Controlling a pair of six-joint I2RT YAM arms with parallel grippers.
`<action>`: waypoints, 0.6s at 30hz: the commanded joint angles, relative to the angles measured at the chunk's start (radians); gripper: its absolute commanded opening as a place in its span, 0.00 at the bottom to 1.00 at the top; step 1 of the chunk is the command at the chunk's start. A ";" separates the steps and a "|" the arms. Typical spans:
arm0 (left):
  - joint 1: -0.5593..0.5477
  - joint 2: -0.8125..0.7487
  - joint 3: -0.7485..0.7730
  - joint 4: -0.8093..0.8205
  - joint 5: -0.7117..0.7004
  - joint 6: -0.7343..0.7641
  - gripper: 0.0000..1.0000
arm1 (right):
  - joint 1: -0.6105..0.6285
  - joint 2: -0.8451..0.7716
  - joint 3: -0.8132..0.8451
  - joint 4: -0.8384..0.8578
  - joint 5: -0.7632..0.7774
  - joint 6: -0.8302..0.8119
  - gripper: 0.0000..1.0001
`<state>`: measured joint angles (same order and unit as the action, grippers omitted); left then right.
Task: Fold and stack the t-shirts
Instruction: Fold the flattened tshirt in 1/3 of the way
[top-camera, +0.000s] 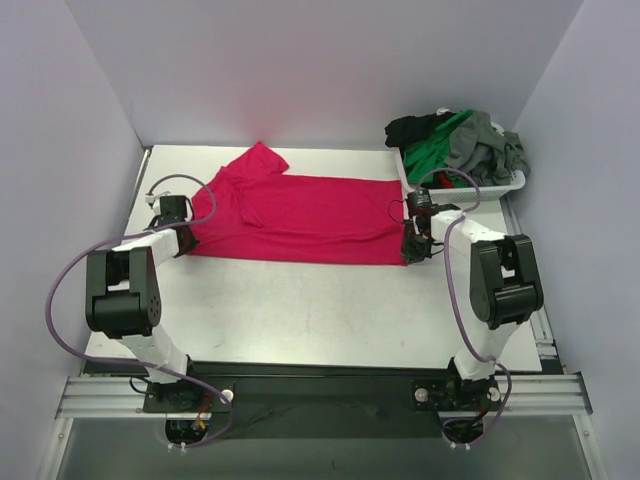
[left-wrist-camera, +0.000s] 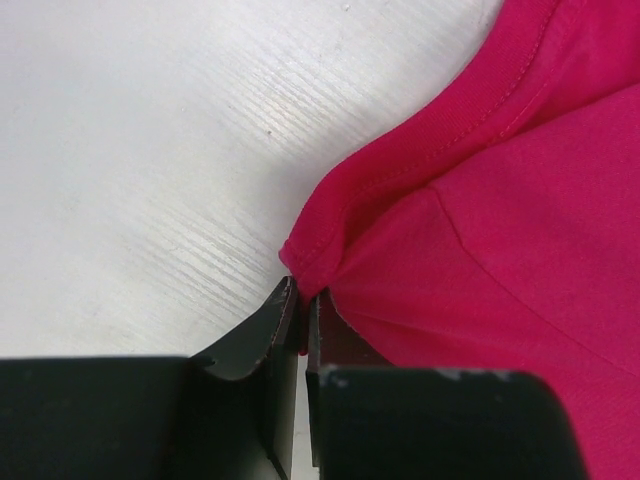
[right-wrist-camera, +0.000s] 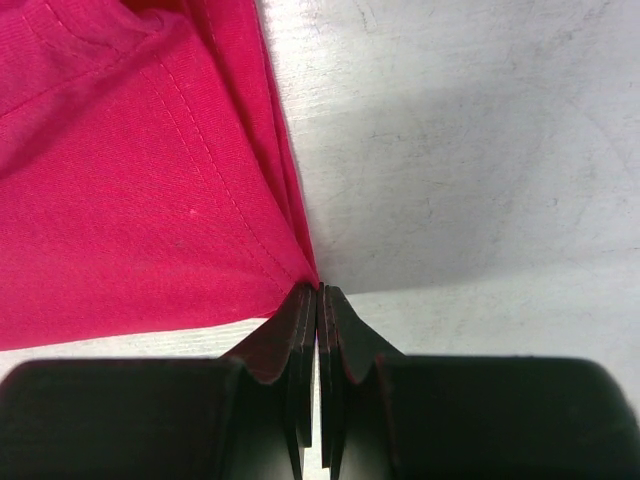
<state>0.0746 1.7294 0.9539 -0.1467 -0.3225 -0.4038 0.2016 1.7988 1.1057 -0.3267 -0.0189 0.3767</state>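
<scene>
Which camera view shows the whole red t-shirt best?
The top external view: the red t-shirt lies spread out there, both ends visible. The two wrist views each show only one corner of it, close up.

One crimson t-shirt (top-camera: 310, 215); at least four t-shirts (top-camera: 455, 140) in one basket (top-camera: 490, 188); two arms (top-camera: 125, 290) (top-camera: 505, 280).

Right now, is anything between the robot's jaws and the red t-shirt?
Nothing visible is. The left jaws and the right jaws are each shut on a near corner of the red t-shirt, which lies spread on the table.
</scene>
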 joint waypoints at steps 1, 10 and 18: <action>0.008 -0.051 -0.006 -0.008 -0.032 -0.001 0.03 | -0.007 -0.049 -0.010 -0.063 0.050 0.001 0.00; 0.005 -0.165 -0.007 -0.067 -0.069 0.019 0.66 | 0.028 -0.119 0.003 -0.086 0.060 -0.007 0.41; -0.160 -0.249 0.016 -0.047 -0.135 0.043 0.87 | 0.127 -0.128 0.074 -0.080 0.028 -0.019 0.57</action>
<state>-0.0082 1.5158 0.9401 -0.2207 -0.4290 -0.3801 0.2974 1.6764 1.1233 -0.3805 0.0216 0.3656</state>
